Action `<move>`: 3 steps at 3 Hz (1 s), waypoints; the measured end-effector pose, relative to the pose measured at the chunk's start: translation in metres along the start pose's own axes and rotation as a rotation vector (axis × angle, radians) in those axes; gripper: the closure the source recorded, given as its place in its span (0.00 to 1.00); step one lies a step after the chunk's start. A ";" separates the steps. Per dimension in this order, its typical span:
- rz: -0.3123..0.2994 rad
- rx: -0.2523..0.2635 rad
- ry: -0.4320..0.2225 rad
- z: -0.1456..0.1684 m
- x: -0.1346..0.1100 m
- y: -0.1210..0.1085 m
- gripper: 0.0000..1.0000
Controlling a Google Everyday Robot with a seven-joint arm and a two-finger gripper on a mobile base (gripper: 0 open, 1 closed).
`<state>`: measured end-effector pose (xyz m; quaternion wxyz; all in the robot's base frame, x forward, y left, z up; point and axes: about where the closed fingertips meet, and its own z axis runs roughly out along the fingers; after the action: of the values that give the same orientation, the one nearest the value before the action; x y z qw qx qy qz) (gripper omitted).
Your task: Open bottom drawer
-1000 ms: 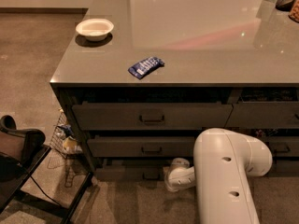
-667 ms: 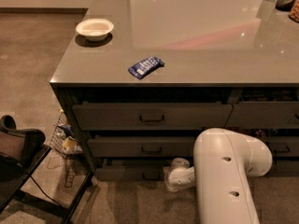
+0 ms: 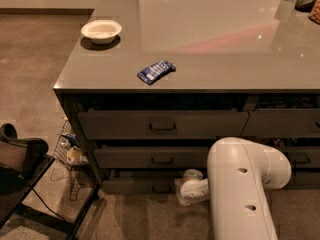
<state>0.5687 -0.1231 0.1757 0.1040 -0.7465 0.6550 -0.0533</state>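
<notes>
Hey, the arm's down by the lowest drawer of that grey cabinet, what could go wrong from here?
1. The gripper sits low at the wide dark grey-brown bottom drawer, just right of its small dark pull handle. A pull from there might miss or slip off the handle.
2. The bulky white arm stands close in front of the drawer fronts, so the opening drawer may bump it.

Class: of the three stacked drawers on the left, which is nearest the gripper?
The bottom drawer, lowest of the stack; the gripper is down low, just in front of it.
</notes>
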 end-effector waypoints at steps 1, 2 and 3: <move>0.000 0.000 0.000 0.000 0.000 0.000 0.68; 0.000 -0.001 0.000 0.000 0.000 0.001 0.37; 0.000 -0.001 0.000 0.000 0.000 0.001 0.14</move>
<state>0.5682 -0.1230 0.1755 0.1037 -0.7466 0.6550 -0.0529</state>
